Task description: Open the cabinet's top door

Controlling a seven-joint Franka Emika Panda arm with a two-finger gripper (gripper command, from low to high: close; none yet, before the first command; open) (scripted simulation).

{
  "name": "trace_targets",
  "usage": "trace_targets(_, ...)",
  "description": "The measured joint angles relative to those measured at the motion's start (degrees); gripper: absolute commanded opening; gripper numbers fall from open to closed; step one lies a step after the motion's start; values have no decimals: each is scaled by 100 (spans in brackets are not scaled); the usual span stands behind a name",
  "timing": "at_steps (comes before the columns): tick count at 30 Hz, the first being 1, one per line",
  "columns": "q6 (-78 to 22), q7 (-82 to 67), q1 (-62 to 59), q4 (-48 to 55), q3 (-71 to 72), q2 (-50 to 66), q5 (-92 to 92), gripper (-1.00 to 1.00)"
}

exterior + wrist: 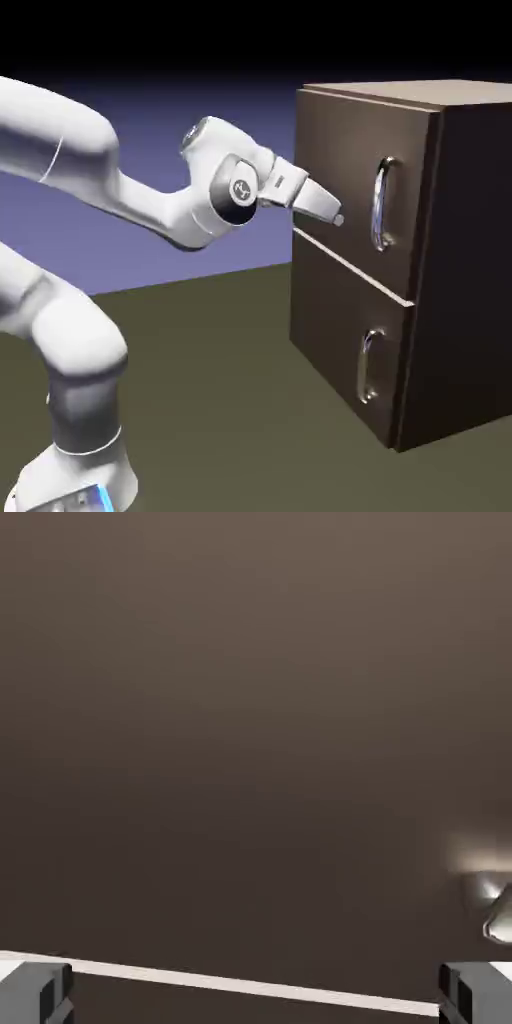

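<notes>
The dark brown cabinet [400, 260] stands at the right of the exterior view. Its top door [350, 180] is flush with the front and carries a vertical curved silver handle [381, 204]. My gripper [338, 216] points at this door, left of the handle and a short way off the panel. In the hand view the brown door panel [250, 732] fills the frame. A bit of the silver handle [497, 912] shows at the right edge. The two grey fingertips [36, 992] sit far apart at the bottom corners, open, with nothing between them.
Below the top door is a second door [345, 330] with its own smaller silver handle [367, 366]. A pale seam [250, 983] between the doors crosses the bottom of the hand view. The cabinet rests on an olive floor [230, 400].
</notes>
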Motion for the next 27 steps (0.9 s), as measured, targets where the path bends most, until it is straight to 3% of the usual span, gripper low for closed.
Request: trace_targets(27,-556,4949,1935,576,-2302,-1193,-6728,100)
